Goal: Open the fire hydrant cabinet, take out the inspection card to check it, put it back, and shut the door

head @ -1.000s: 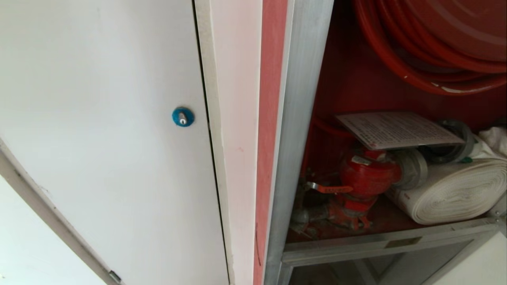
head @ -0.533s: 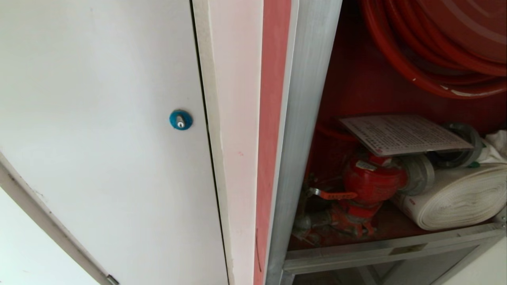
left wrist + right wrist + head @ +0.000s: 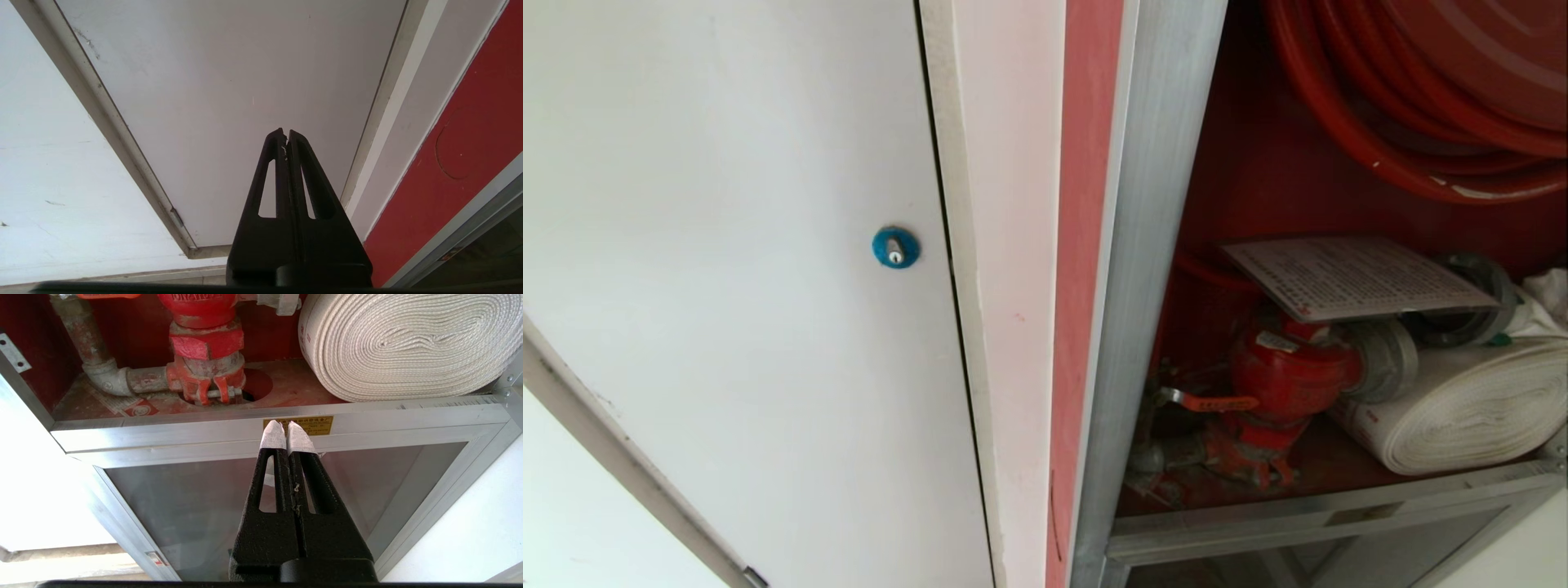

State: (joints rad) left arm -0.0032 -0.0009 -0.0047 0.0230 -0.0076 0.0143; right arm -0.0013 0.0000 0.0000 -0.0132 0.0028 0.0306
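Cabinet (image 3: 1156,245) stood open, pale card (image 3: 1356,276) lay flat atop red valve (image 3: 1290,371), white hose (image 3: 1462,404) at its 3 o'clock, white door (image 3: 727,286) at 9 o'clock, left hand (image 3: 286,134) and right hand (image 3: 288,428) both clenched, empty.

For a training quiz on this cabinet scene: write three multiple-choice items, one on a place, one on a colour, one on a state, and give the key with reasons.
1. Where does the inspection card lie?
A. On top of the red valve
B. On the floor outside
C. Stuck to the white panel door

2. What colour is the round lock on the white panel door?
A. Red
B. Blue
C. Green

3. How do the jaws of the right tool stand?
A. Wide open
B. Shut on the card
C. Shut, holding nothing

Key: 1 A, the head view shows the card resting over the valve, beside the white rolled hose. 2 B, the lock shows blue against the white panel. 3 C, the right wrist view shows the taped tips together in front of the cabinet's aluminium frame, nothing between them.
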